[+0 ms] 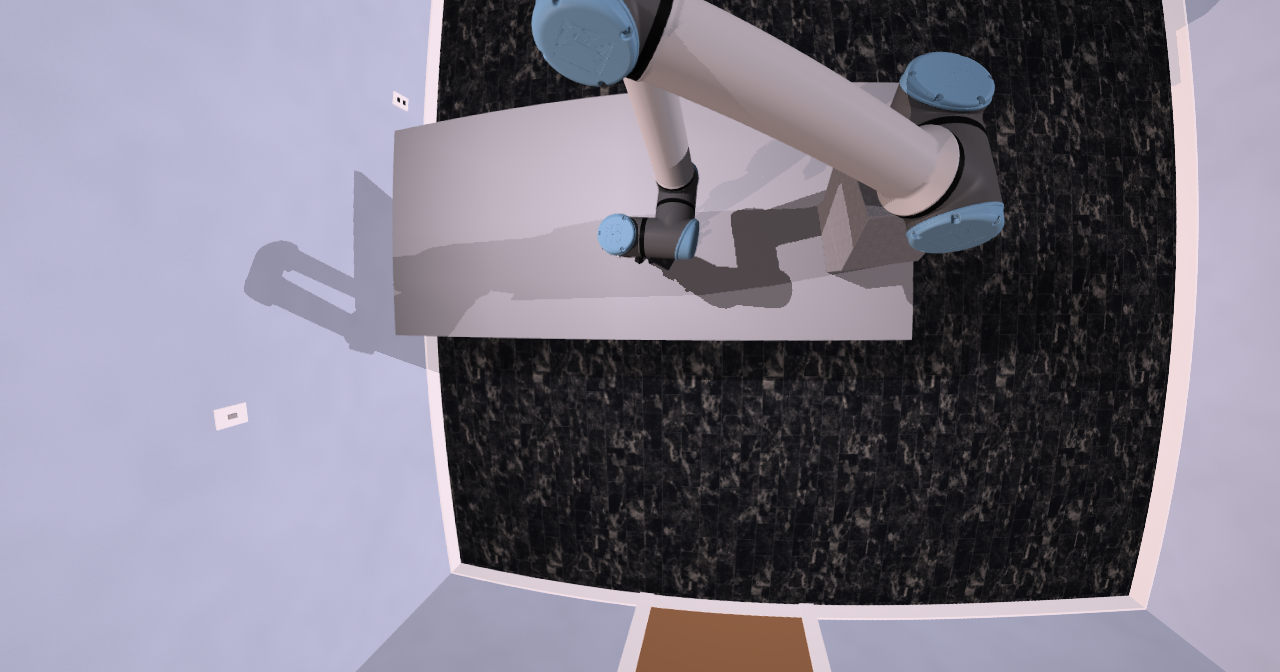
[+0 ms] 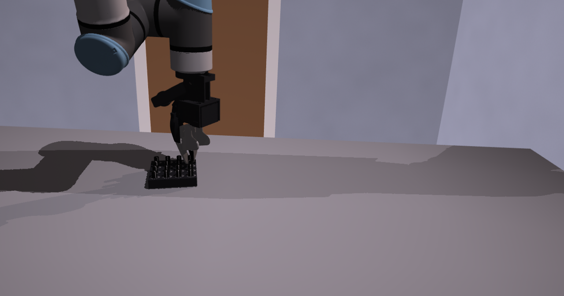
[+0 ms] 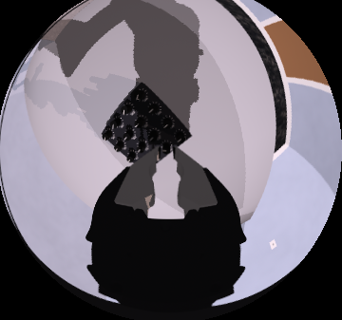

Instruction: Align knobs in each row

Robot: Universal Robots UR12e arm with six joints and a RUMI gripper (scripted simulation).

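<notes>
The black knob box point(image 2: 171, 182) point(image 3: 142, 121) lies flat on the grey table point(image 1: 537, 157) point(image 2: 315, 235), with several short black knobs standing up from it in rows. The marks at which the knobs point are too small to read. My gripper point(image 2: 188, 157) point(image 3: 166, 147) points straight down over the box's back right corner in the exterior view. Its two fingertips stand slightly apart on either side of a corner knob point(image 3: 164, 147), with a narrow gap showing between them. In the top view the arm's wrist point(image 1: 657, 238) hides both the box and the gripper.
The arm's base block point(image 1: 854, 229) stands at the table's right end. The arm reaches across the table's back half. A dark floor point(image 1: 805, 453) surrounds the table, and a brown door point(image 2: 236, 57) is behind it.
</notes>
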